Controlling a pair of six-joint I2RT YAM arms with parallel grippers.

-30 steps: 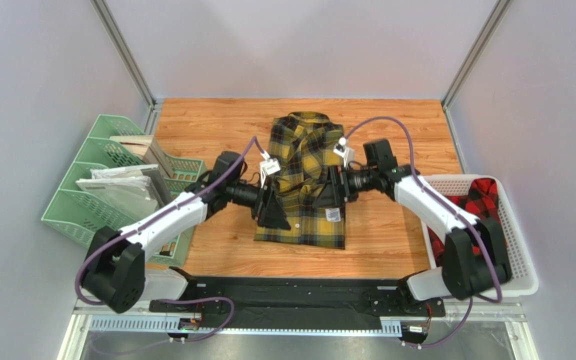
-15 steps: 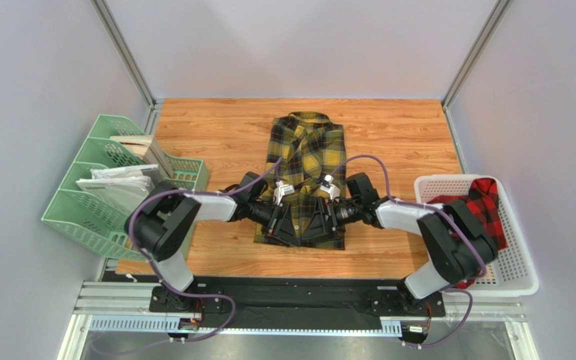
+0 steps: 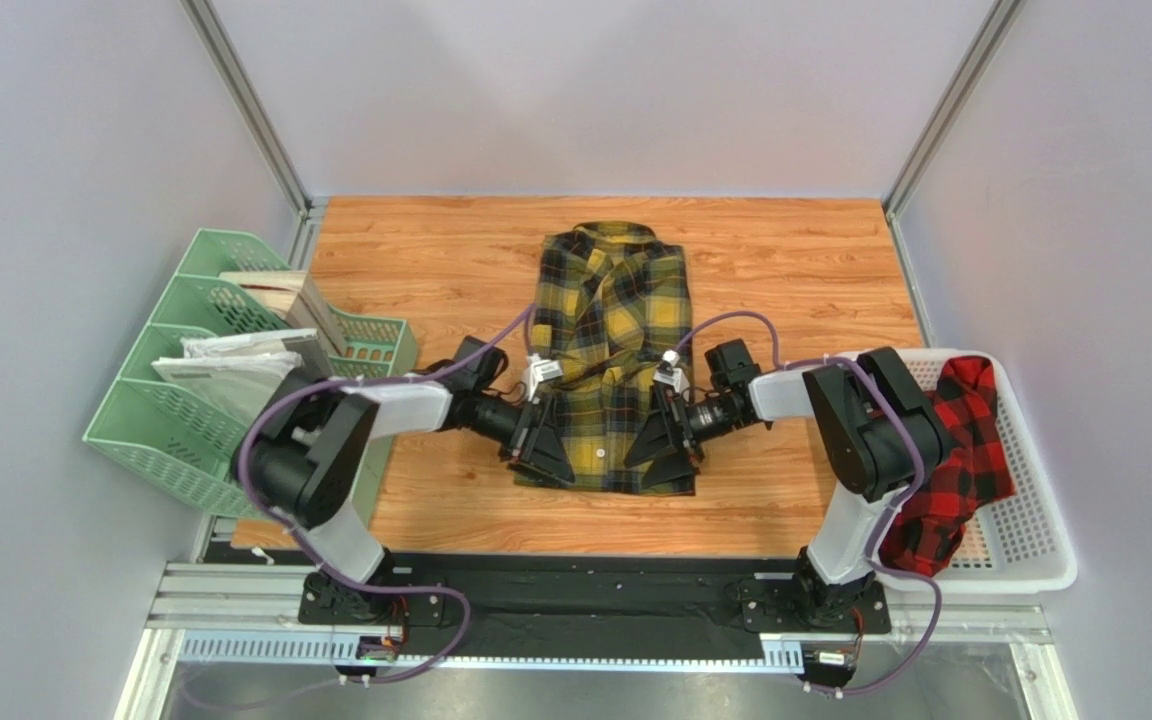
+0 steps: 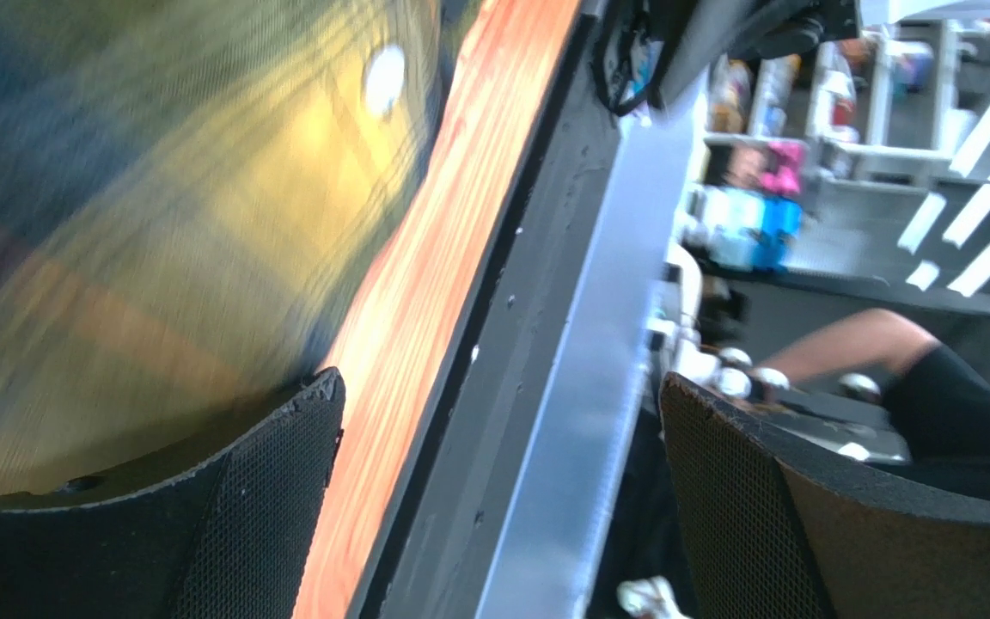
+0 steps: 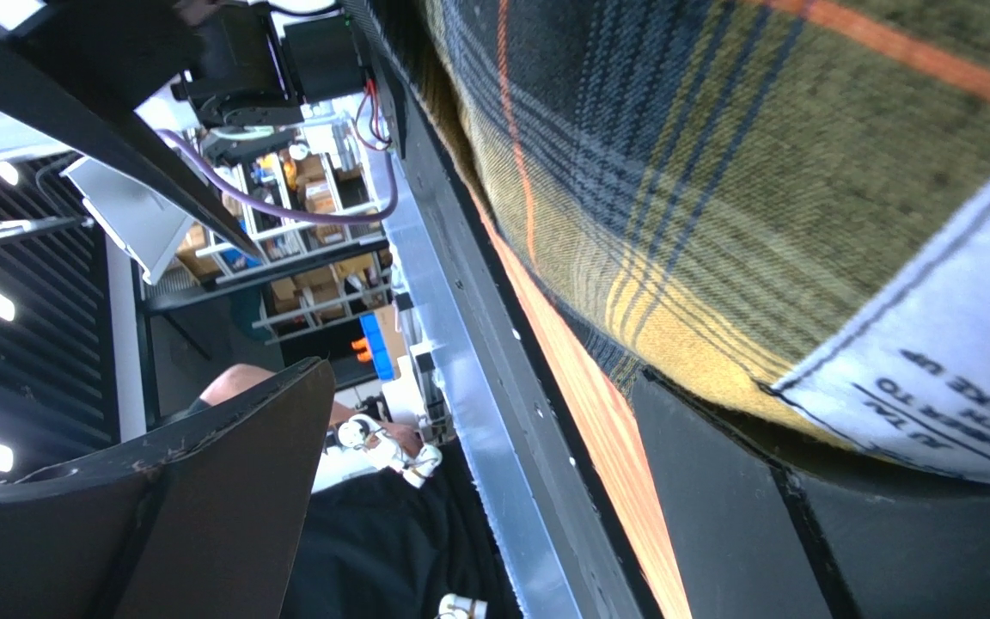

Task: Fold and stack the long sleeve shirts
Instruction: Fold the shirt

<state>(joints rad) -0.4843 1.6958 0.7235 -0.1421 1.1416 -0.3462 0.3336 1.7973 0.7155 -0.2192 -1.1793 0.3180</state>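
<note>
The yellow-and-black checked shirt (image 3: 608, 338) lies flat on the wooden table, collar far and hem near. My left gripper (image 3: 543, 446) is low at the hem's left corner and my right gripper (image 3: 669, 440) at its right corner. Both are open. In the left wrist view the left gripper (image 4: 500, 497) has one finger (image 4: 261, 510) against the blurred yellow cloth (image 4: 139, 206). In the right wrist view the right gripper (image 5: 474, 503) has one finger (image 5: 733, 503) under the shirt's edge (image 5: 746, 168), beside a white label (image 5: 946, 323). The red-and-black shirt (image 3: 961, 450) hangs in the basket.
A white perforated basket (image 3: 1045, 518) stands at the right edge of the table. Green file trays (image 3: 162, 398) with papers stand at the left. The black rail (image 3: 597, 578) and metal frame run along the near edge of the table, close behind both grippers.
Both grippers have come down from the shirt's middle to its near hem and now sit low at its two corners. The white label no longer shows from above.
</note>
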